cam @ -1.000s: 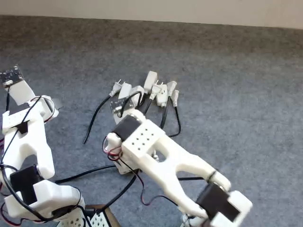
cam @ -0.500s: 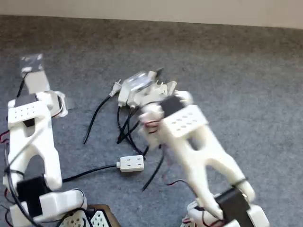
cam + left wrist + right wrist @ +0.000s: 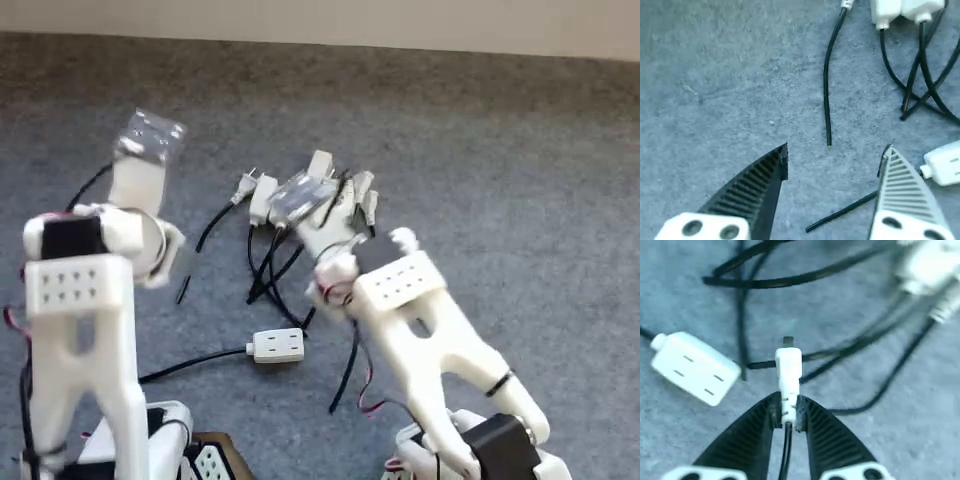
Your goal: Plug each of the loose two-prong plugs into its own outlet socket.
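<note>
Far left of the high view: left arm (image 3: 80, 300), reared up over the grey mat (image 3: 520, 150).

Left gripper (image 3: 836, 150): hangs spread wide, one dark finger and one white, nothing between them. Hovers above bare mat, just short of the cut end of a black cable (image 3: 827, 90).

A little right of that, in the high view: loose plug (image 3: 247, 183), flat on the mat with its prongs pointing away from the arms.

Below it: outlet block (image 3: 278, 345), white, on its own black cord. Lies flat near the mat's near edge, slots up and unfilled. Sits just past the left gripper's white finger in the left wrist view.

Further right: cluster of plugs (image 3: 335, 190), white, heaped together, with black cables (image 3: 270, 265) trailing back in a tangle.

Right arm (image 3: 410, 300): leans in over that tangle.

Right gripper (image 3: 788, 402): pinches a white plug (image 3: 788, 370) by its cord end, fingers pressed against both sides. Holds it prongs outward, above the mat, near the outlet block (image 3: 695, 367) but apart from it.

Against one second ago: left arm swung forward and toward the middle. Right arm shifted rightward off the outlet block, uncovering it. Against half a second ago: block in the same spot, loose plug likewise unmoved.
</note>
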Controlling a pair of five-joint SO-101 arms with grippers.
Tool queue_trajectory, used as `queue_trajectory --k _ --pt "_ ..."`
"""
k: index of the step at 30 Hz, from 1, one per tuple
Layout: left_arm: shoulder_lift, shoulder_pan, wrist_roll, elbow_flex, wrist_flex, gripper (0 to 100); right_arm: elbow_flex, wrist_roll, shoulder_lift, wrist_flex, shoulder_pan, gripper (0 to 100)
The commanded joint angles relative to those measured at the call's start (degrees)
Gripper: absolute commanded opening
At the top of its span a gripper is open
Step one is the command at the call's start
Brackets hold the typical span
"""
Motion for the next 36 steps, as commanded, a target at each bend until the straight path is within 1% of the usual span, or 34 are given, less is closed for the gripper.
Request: queue_trajectory --k 1,4,6,8,11,14,16,19,23,25,29,32,36 --pt "-13.5 1.6 -4.5 9.1 -5.5 30 3.0 0.5 -5.1 -5.1 -3.1 0.6" --pt "-23.1 6.1 -5.2 19.9 -10.5 30 5.6 0.5 -13.7 -5.7 -3.3 0.6" --pt "-28.7 10.0 -4.9 26.3 -12.6 30 6.7 0.3 -20.9 -3.7 -3.5 0.6" --pt "-33.9 13.3 -3.3 30.9 -14.4 30 7.3 -1.9 -27.6 -1.7 -4.4 0.6" --pt "-40.0 15.1 -0.3 33.5 -15.5 31 10.2 -4.5 -35.6 -0.4 -8.1 0.6" --pt "-45.2 15.3 3.9 35.6 -15.7 35 15.0 -4.7 -40.5 -2.3 -12.9 0.6" --pt "-48.0 15.3 5.0 36.9 -15.7 36 17.8 -4.6 -41.6 -4.3 -14.5 0.6" --pt "-51.6 15.2 6.9 38.2 -15.7 37 20.3 -4.6 -40.9 -5.3 -14.9 0.6" --pt "-53.5 15.3 7.3 41.4 -15.9 37 20.3 -4.7 -40.3 -5.3 -15.1 0.6" --pt "-53.5 15.3 7.3 43.3 -17.5 37 19.4 -4.7 -40.1 -5.1 -15.2 0.6" --pt "-53.5 18.9 7.3 46.8 -20.0 37 16.3 -5.1 -39.9 -5.0 -15.2 0.6" --pt "-53.5 20.6 7.3 47.0 -20.0 37 14.3 -6.4 -39.8 -3.6 -15.0 0.6" --pt "-53.4 22.4 7.3 47.3 -20.0 37 12.9 -6.3 -39.8 -2.9 -14.9 0.6"
